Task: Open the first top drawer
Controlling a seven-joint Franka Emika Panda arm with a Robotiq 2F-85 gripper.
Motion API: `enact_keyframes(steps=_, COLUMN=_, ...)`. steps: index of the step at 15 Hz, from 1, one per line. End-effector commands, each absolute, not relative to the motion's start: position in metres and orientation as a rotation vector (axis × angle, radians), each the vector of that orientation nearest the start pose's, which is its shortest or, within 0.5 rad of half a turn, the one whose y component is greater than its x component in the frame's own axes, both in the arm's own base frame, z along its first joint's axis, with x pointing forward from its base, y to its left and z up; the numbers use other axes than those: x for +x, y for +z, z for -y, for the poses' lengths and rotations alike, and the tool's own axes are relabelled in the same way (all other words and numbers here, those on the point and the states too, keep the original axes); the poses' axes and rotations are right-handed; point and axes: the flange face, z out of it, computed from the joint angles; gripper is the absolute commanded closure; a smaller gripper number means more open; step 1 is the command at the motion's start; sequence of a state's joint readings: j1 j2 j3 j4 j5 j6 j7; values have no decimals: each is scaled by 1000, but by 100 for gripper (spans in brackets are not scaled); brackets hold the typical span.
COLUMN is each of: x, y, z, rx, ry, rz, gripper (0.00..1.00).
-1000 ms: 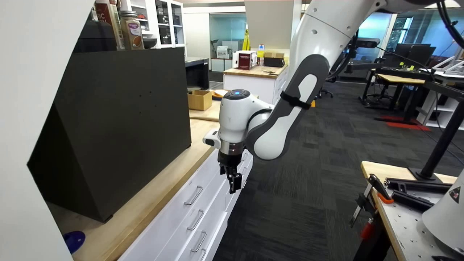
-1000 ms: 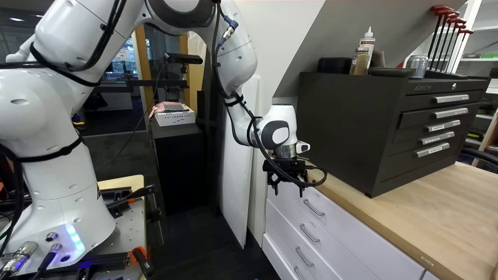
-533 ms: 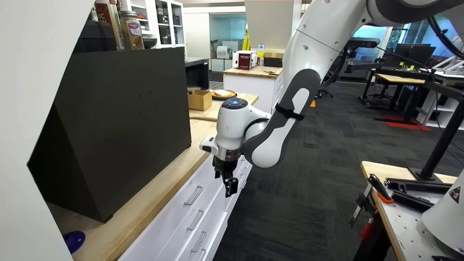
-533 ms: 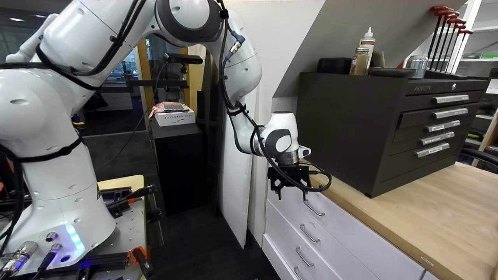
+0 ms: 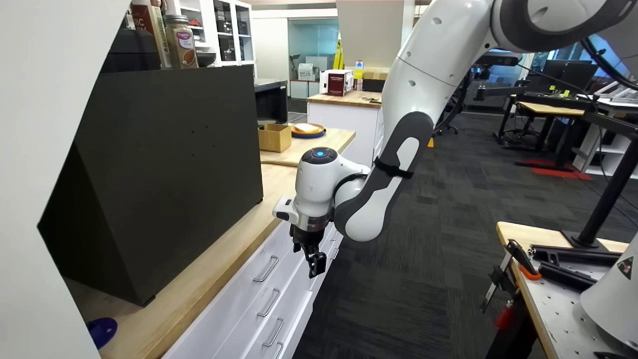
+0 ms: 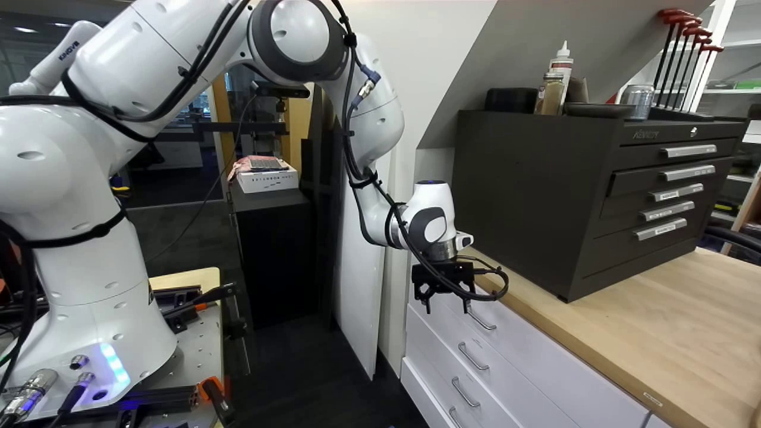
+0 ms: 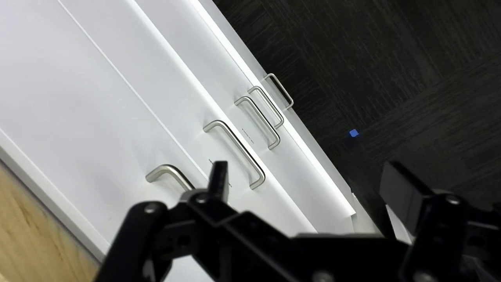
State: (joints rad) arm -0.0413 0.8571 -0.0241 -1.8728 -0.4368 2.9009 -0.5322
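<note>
The first top drawer shows its wide white front in both exterior views (image 5: 237,296) (image 6: 553,368) and in the wrist view (image 7: 78,105). It looks shut, under the wooden countertop. Its silver bar handle (image 6: 480,320) also shows in an exterior view (image 5: 266,269). In the wrist view the handle (image 7: 171,172) is partly hidden behind the left finger. My gripper (image 6: 447,308) points down in front of the drawer, near the handle's far end in that view. It shows in an exterior view (image 5: 315,269) and in the wrist view (image 7: 307,172). Its jaws are wide apart with nothing between them.
Lower drawers with like handles (image 7: 236,152) sit below. The wooden countertop (image 6: 642,333) juts over the drawers and carries a dark tool chest (image 6: 529,196). A white wall panel (image 6: 361,291) stands beside the drawers. The robot's base table (image 5: 558,299) stands opposite.
My gripper has moved down and closer to the height of the top drawer's handle. Its jaws stay open. The drawer has not moved.
</note>
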Motion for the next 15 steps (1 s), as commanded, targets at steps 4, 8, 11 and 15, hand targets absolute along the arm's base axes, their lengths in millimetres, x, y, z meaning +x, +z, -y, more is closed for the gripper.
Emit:
enact_keyframes(steps=4, x=638, y=37, z=9, rx=-2884, ry=-310, rz=1743, gripper=0)
enact_keyframes(steps=8, x=643, y=34, z=12, rx=-2803, ry=-386, rz=1895, gripper=0)
enact_keyframes(steps=11, x=647, y=37, z=20, rx=-2751, ry=-446, rz=1976, gripper=0)
enact_keyframes(steps=15, x=648, y=32, z=35, rx=-2712, ry=-444, rz=1997, gripper=0)
